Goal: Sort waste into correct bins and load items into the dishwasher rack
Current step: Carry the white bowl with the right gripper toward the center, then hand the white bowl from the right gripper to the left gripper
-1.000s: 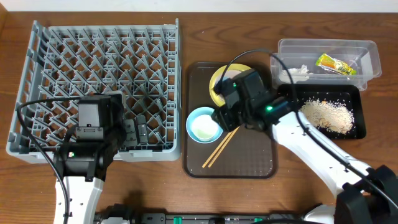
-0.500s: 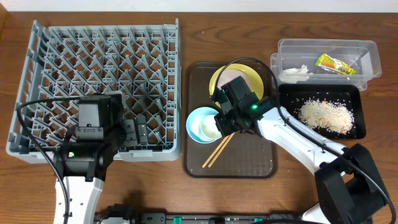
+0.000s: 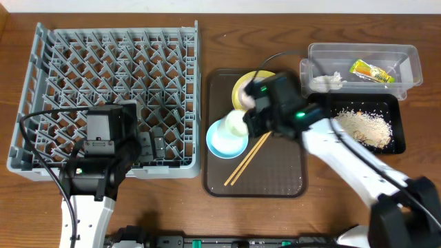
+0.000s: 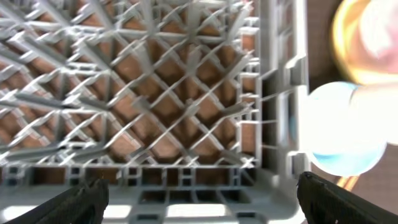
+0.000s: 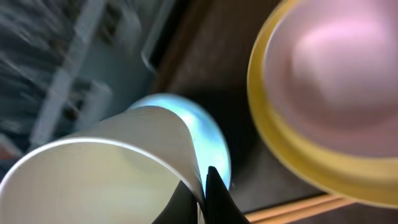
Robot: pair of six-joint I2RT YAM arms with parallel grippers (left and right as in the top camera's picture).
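Jaws of the left gripper are spread wide over the near right corner of the dishwasher rack, with nothing held. Above the light blue bowl on the brown tray, the small white cup is pinched at its rim by the right gripper, tilted, near the yellow plate and chopsticks. Tissue and wrapper are seen in the clear tub, rice scraps in the black tray
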